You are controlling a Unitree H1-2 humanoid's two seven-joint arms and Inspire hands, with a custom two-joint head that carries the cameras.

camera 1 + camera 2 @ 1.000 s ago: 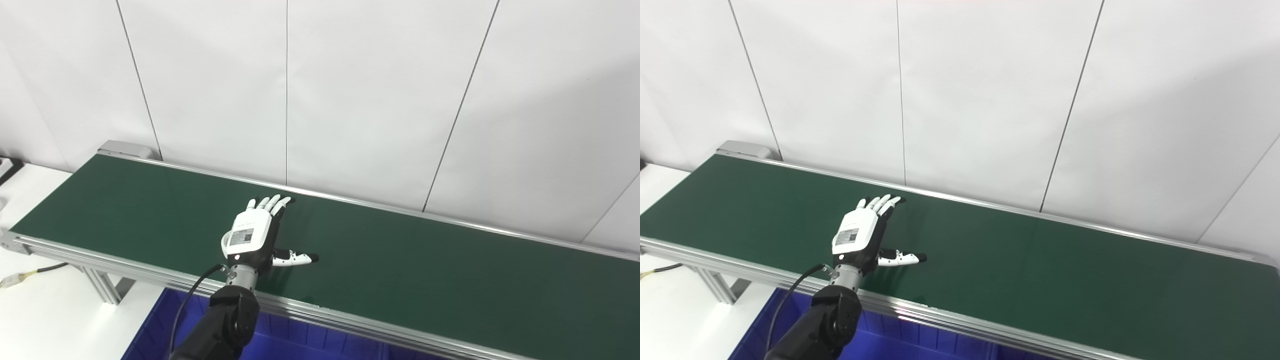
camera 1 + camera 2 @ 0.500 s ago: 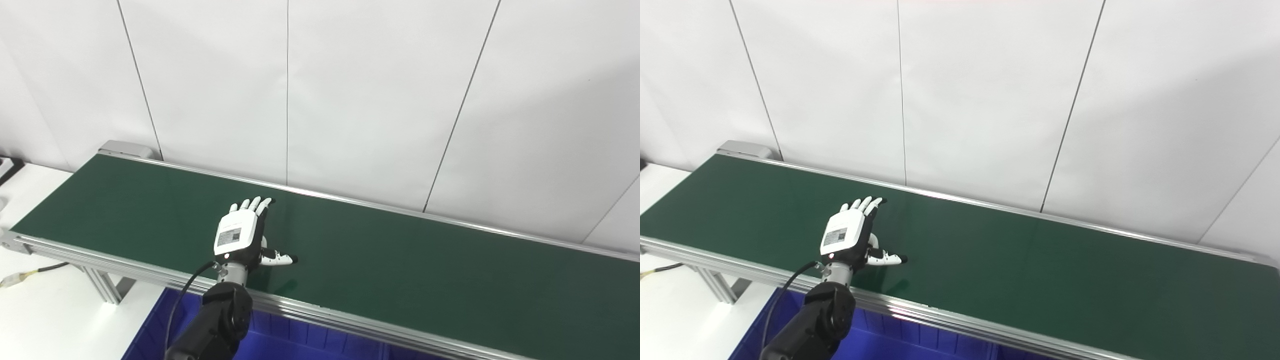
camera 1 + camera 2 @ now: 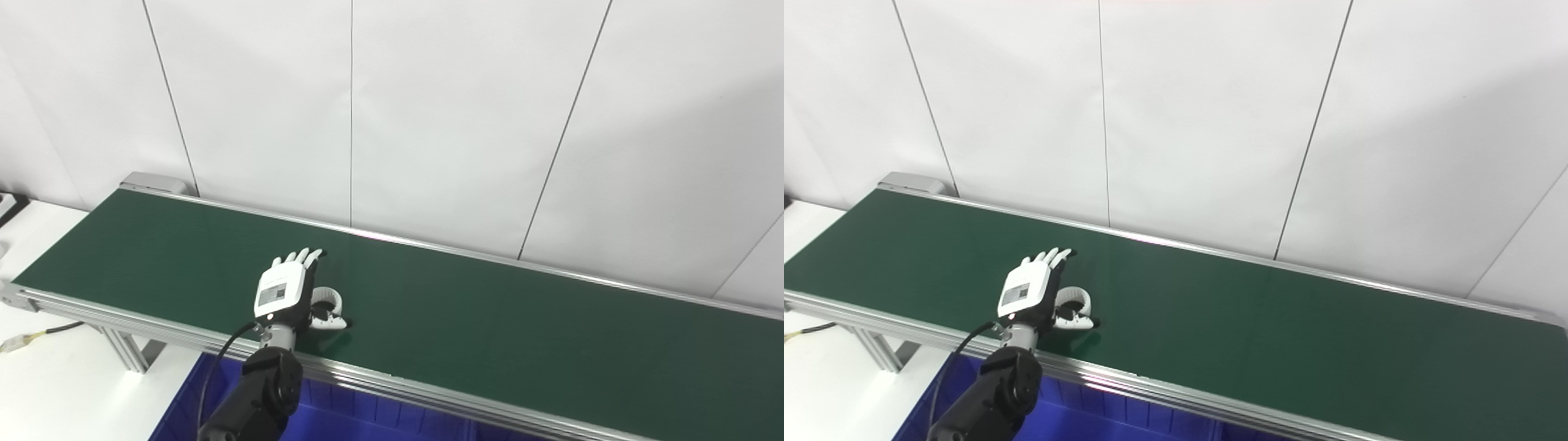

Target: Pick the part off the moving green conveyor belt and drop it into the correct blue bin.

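Your left hand [image 3: 285, 293] hovers spread over the green conveyor belt [image 3: 490, 318], a white ring-shaped part [image 3: 326, 298] beside the thumb, not gripped. Grasp and blue bin [image 3: 343, 422] drop remain.

I see part [image 3: 326, 299]: white ring, lying flat on green conveyor belt [image 3: 490, 324], near belt's near rail, toward its left end. Ring partly hidden behind left hand [image 3: 283, 292], just beside hand's thumb side; contact I cannot confirm. Belt: dark green, long, running left to right, aluminium side rails. I note blue bin [image 3: 367, 419] below belt's near rail, only upper edge and ribbed inner wall visible; contents I cannot tell.
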